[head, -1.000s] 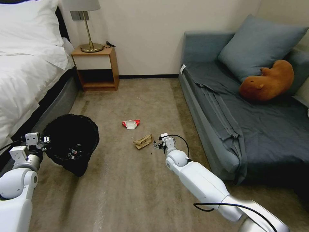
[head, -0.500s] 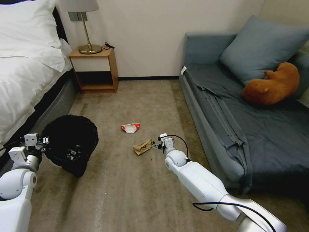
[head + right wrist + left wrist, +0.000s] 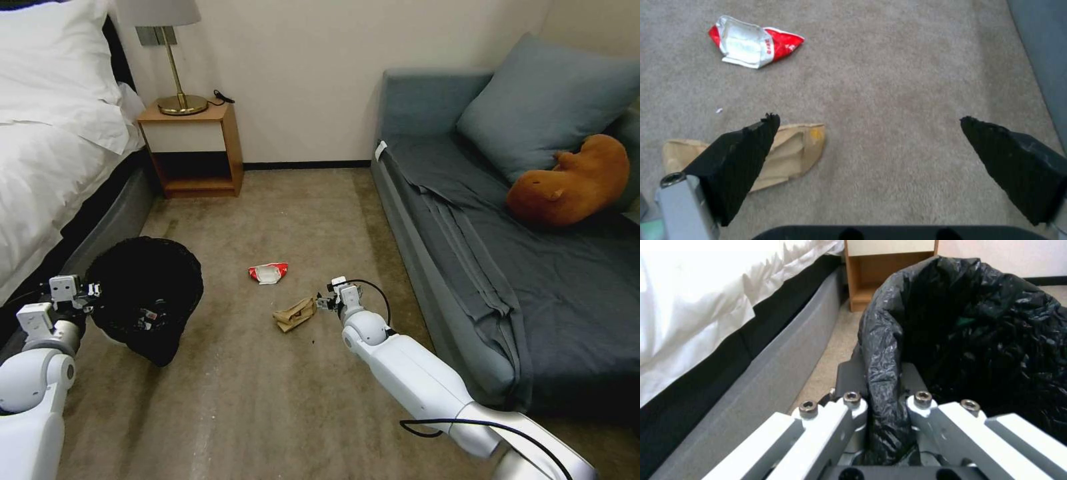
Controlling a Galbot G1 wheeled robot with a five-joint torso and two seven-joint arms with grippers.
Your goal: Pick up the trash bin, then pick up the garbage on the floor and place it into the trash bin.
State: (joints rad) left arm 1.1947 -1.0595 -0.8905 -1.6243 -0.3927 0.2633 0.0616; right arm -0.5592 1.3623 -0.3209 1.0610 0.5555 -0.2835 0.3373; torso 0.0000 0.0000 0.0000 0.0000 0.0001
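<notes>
In the head view the whole scene sits lower than a second ago — the camera has moved, so the nightstand and the brass lamp show more of the wall above them. The crumpled brown paper now lies just beside the right gripper, nearer than it did before. The red-and-white wrapper rests on the carpet a little beyond the paper, apart from it. The left gripper holds the trash bin at its rim, close to the bed; the bin tilts, its black liner mouth facing up and forward. To the right stands the grey sofa with a blue cushion and a brown plush toy; nothing lies between the right gripper and the paper.

In the left wrist view the left gripper is clamped on the bin's edge — the black bag bunches between its fingers. The bed's grey base runs close alongside.

In the right wrist view the right gripper is spread wide above the carpet. One black finger overlaps the brown paper; whether it touches is unclear. The wrapper lies well clear.
</notes>
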